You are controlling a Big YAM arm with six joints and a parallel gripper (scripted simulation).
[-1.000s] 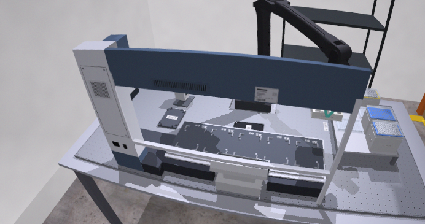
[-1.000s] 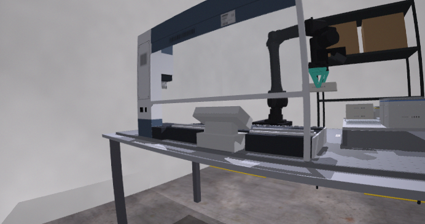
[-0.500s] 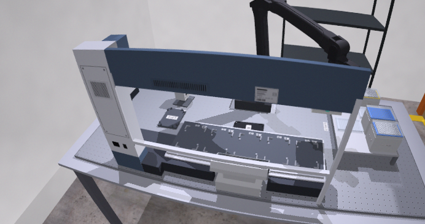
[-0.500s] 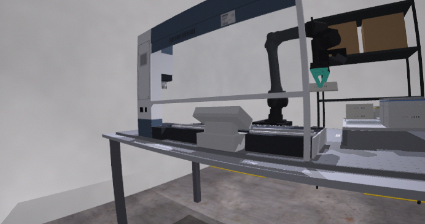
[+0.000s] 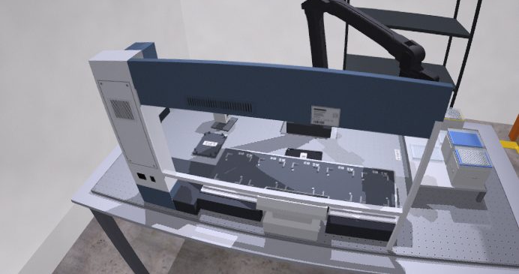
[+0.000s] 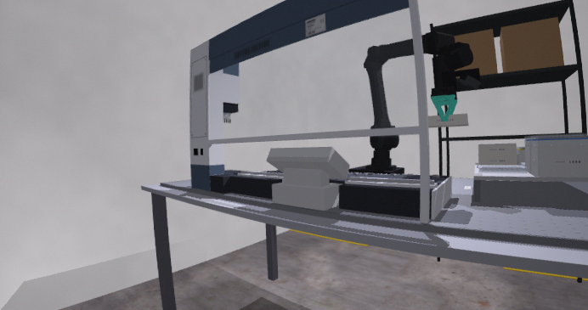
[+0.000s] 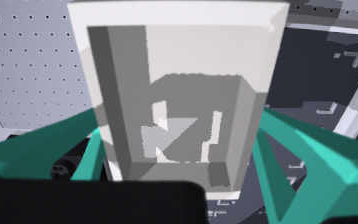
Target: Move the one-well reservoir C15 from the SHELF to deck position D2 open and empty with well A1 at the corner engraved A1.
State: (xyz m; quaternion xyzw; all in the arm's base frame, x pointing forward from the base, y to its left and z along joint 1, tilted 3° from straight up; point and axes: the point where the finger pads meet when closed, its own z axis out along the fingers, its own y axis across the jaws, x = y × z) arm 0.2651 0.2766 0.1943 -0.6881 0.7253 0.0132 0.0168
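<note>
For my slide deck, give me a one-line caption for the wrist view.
Teal gripper shut on the open, empty one-well reservoir, carried above the deck.

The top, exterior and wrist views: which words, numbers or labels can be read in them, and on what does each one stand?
No text can be read with certainty.
Grey label on the blue crossbeam: printed lines, too small to read.
White engravings on the dark deck: blurred.
White tag on the black plate: blurred.
Marks on the grey boxes: too small.
The reservoir held in the end effector shows no label.
</note>
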